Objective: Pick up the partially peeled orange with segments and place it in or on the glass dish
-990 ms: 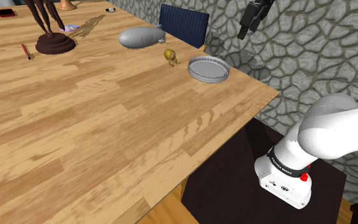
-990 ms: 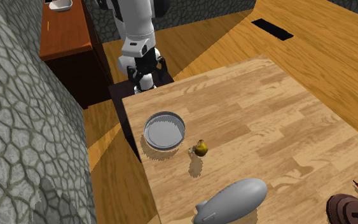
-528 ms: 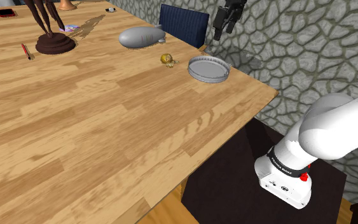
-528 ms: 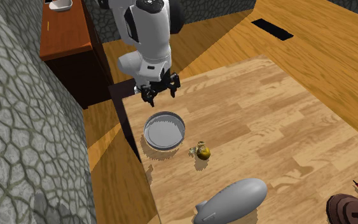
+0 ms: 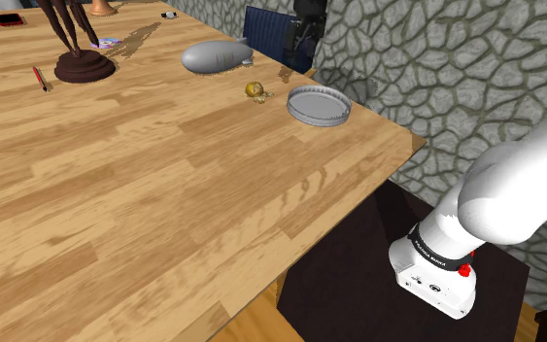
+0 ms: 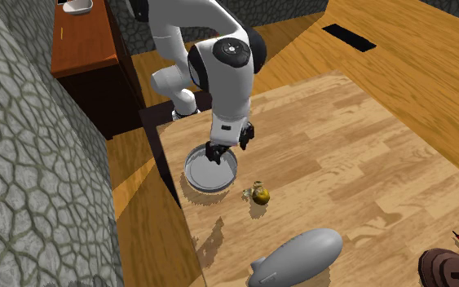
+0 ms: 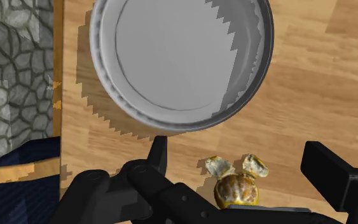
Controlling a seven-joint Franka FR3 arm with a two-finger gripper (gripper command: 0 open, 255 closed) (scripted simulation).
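Wooden counter (image 7: 311, 83) beside a stone wall (image 7: 12, 76), my gripper (image 7: 238, 149) spread wide and empty over it, partly peeled orange (image 7: 236, 189) just beside the round grey dish (image 7: 104, 57), untouched.

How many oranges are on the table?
1. The peeled orange sits on the wooden table, close beside the round grey dish, between it and the grey blimp. The table's far end is cut off, so more could be hidden there.
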